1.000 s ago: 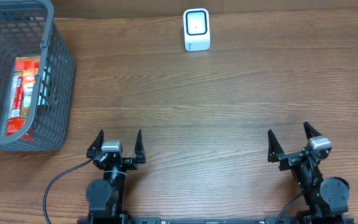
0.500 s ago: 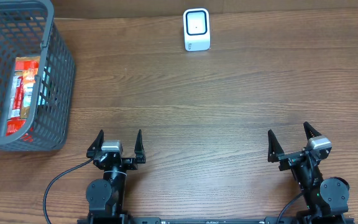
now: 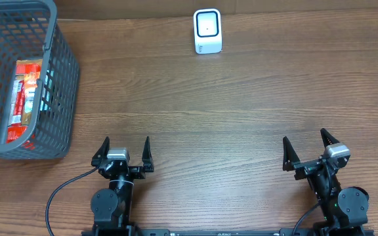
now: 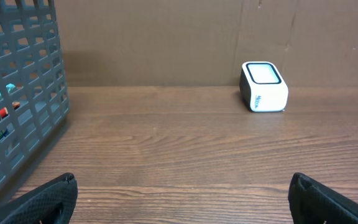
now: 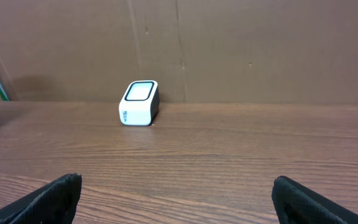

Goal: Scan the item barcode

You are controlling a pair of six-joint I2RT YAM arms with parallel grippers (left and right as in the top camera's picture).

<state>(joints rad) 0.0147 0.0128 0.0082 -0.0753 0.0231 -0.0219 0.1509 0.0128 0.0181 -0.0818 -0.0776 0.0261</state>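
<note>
A white barcode scanner [image 3: 207,31] stands at the table's far edge, also seen in the left wrist view [image 4: 263,86] and the right wrist view [image 5: 139,103]. The item, a red snack packet [image 3: 27,95], lies inside the grey basket [image 3: 61,85] at far left. My left gripper [image 3: 125,151] hovers open near the front edge, nothing between its fingers. My right gripper [image 3: 305,151] is open too, at the front right, holding nothing. Both are far from the packet and the scanner.
The basket's mesh wall [image 4: 17,106] fills the left of the left wrist view. A brown cardboard wall [image 5: 229,43] backs the table. Bare wood tabletop [image 3: 209,118] lies between the grippers and the scanner.
</note>
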